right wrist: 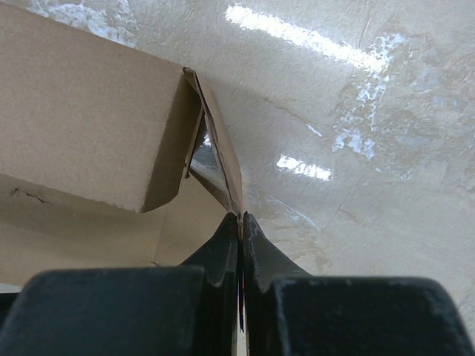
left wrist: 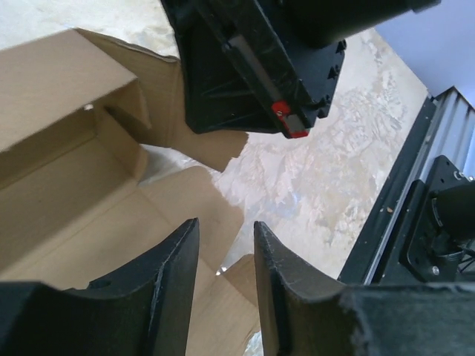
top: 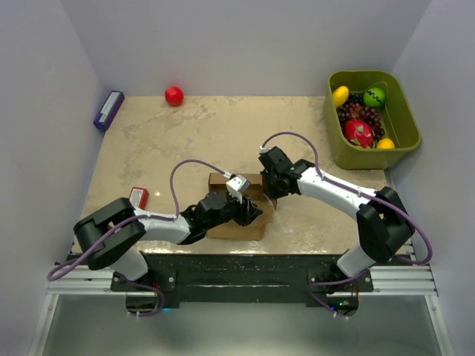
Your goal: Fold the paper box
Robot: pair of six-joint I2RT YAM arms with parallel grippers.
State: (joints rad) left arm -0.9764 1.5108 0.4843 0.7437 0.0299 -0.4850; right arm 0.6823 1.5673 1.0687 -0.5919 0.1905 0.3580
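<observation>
1. The table (top: pixel 223 126), marbled beige, lies under both sets of jaws.
2. The green bin (top: pixel 361 158) of fruit sits well beyond the right jaws, at the far corner.
3. The paper box (top: pixel 236 231), brown, partly open with its flaps spread, lies with both sets of jaws at its right end.
4. The right gripper (right wrist: pixel 240 219) has its jaws closed, pinching a thin flap edge of the box.
5. The left gripper (left wrist: pixel 225 226) has its jaws narrowly apart over the box's flaps, with nothing between them.
6. The red ball (top: pixel 174 96) rests well beyond both jaws.
</observation>
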